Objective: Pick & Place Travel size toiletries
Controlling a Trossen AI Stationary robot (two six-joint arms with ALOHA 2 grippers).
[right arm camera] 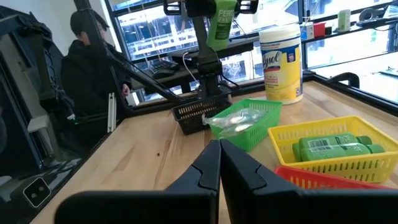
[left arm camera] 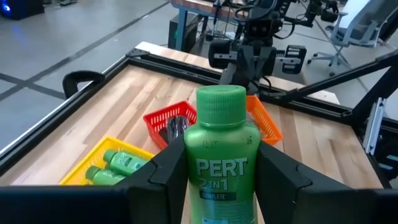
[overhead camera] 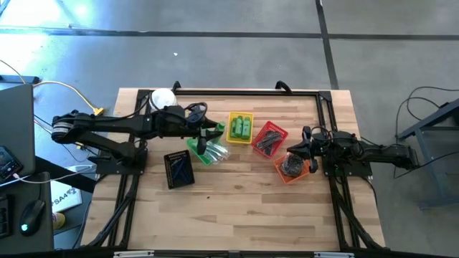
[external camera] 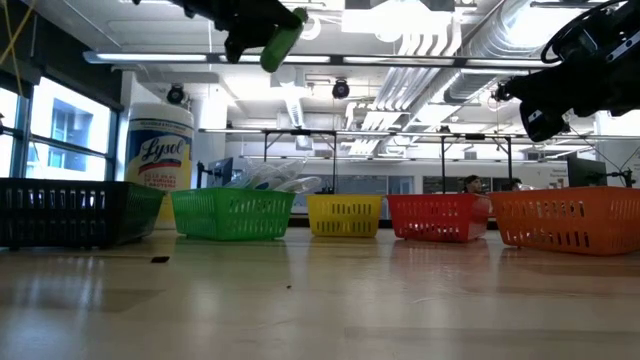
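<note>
Left gripper (left arm camera: 214,180) carries a green bottle (left arm camera: 219,149) (PERT 2 in 1), jaws clamped on its body from both sides. Low view: bottle well clear of the table (overhead camera: 237,208), hanging above the basket row.

Bottle's long axis runs across the jaws, cap up, so it stands roughly upright. In the high view the cap end points to roughly 1 o'clock.

Key relation: yellow basket (overhead camera: 240,127), already holding matching green bottles (overhead camera: 242,127), lies at about 3 o'clock from the left gripper, just beyond the green basket (overhead camera: 204,147). The held bottle looks to be over the green basket's edge, not yet over the yellow one. Judgement: the coming move is a short carry toward 3 o'clock, then a lowering.

Left arm is nearer. Right gripper (overhead camera: 305,147) waits over the orange basket (overhead camera: 294,168), jaws pressed together on nothing.
</note>
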